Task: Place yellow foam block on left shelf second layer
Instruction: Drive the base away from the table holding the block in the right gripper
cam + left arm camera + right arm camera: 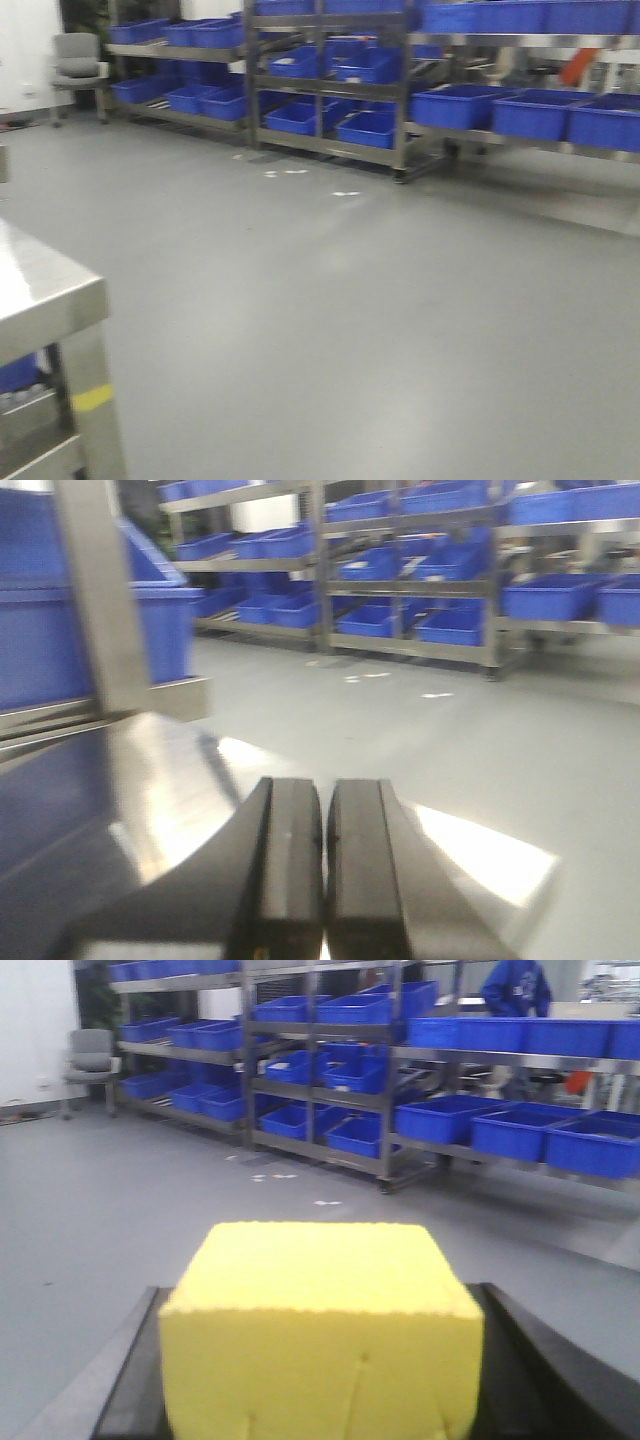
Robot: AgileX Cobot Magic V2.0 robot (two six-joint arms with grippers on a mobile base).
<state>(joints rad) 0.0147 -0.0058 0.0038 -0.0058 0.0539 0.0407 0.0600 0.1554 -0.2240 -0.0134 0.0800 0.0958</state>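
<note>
Counter [40,290] of polished steel fills the left corner of the front view, yellow tape [92,398] on its leg. Grey floor [350,300] runs back to a grey chair [78,58] and metal racks [320,90] of blue bins [460,105] along the far wall. Left fingers [300,870] are pressed together, holding nothing, above a shiny steel surface [170,780]. Right fingers [530,1360] clamp the yellow foam block [320,1330] between them, with floor and racks behind it.
</note>
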